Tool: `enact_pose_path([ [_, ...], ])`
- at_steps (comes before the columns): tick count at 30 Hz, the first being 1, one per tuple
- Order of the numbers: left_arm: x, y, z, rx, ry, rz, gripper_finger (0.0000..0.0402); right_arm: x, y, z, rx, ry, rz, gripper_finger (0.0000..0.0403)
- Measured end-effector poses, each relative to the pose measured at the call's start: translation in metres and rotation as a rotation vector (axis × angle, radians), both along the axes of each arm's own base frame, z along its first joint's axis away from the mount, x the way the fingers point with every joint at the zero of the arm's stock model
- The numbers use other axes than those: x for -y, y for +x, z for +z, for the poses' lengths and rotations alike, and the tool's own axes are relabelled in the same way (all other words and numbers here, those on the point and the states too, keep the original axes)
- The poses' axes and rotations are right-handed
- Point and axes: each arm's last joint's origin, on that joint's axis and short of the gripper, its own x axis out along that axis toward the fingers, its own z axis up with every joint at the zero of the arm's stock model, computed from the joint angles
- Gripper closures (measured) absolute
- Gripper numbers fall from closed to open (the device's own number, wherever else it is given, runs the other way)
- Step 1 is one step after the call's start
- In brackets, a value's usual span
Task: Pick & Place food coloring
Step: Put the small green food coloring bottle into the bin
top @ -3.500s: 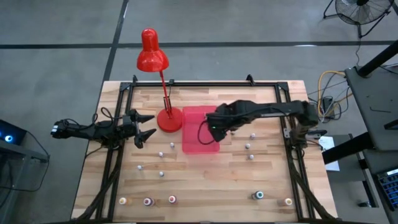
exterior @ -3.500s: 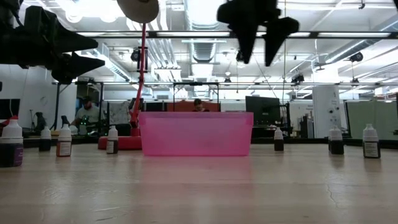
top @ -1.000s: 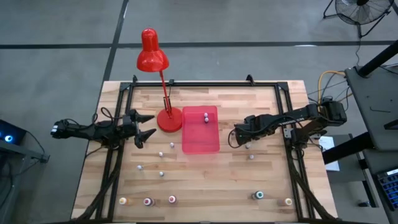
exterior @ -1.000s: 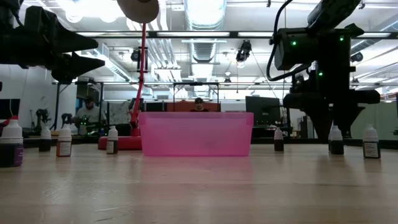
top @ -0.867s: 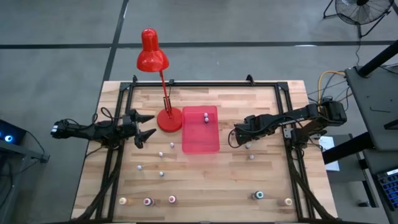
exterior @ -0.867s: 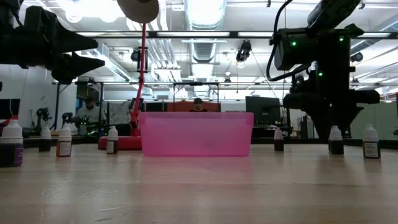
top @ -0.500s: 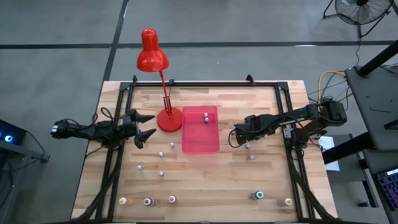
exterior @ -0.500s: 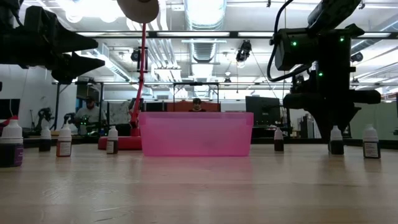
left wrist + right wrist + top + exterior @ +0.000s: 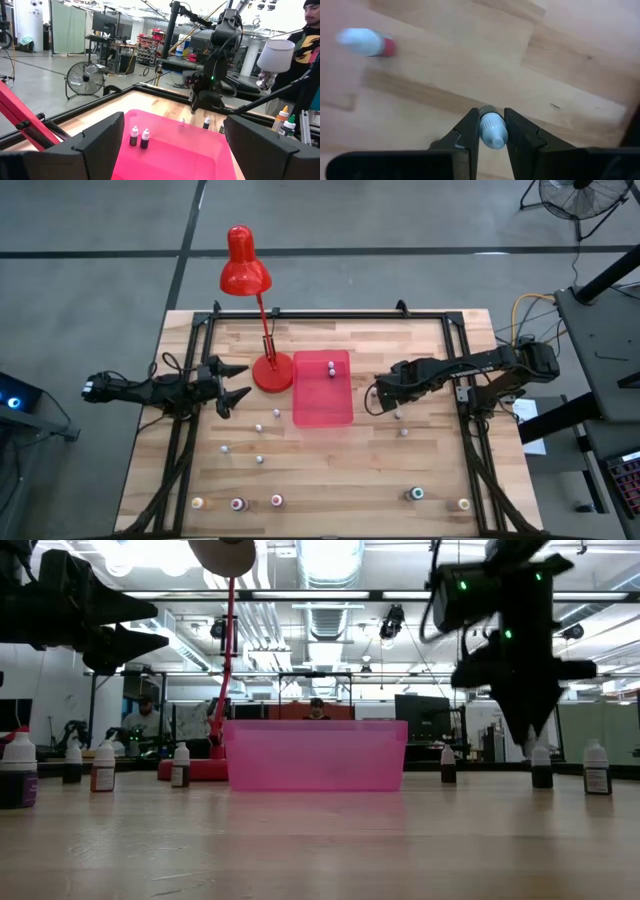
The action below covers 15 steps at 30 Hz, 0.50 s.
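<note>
My right gripper is shut on one small food coloring bottle, right of the pink tray. In the high view the gripper hides the bottle. Two bottles stand inside the tray near its far end. Several more bottles stand loose on the wood, such as one beside the right gripper and a row at the near edge. My left gripper waits open at the table's left side, level and pointing toward the tray. My right gripper pinches the bottle's white cap between its two fingers. The fingers come from above, pointing steeply down. The bottle's dark body points down past the fingertips, upright. Whether its base is clear of the table, I cannot tell.
A red desk lamp stands with its base just left of the tray and its head beyond the far edge. A black frame borders the table. Bare wood lies between the tray and the near row of bottles. A person stands beyond the right side.
My right gripper has closed on the bottle's cap and then risen a little, staying right of the tray.
</note>
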Motion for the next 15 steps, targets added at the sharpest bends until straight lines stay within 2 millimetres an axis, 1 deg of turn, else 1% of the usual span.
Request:
enact_pose_path([
  [8, 0.0, 0.0, 0.0, 0.0, 0.0, 0.001, 0.0087, 0.001, 0.024, 0.061, 0.081, -0.006, 0.121, 0.0339],
  [11, 0.0, 0.0, 0.0, 0.0, 0.0, 0.0, 0.0087, 0.001, 0.037, 0.083, 0.143, -0.015, 0.164, 0.0339],
  [15, 0.0, 0.0, 0.0, 0.0, 0.0, 0.001, 0.0087, 0.002, 0.058, 0.105, 0.202, -0.03, 0.24, 0.0339],
])
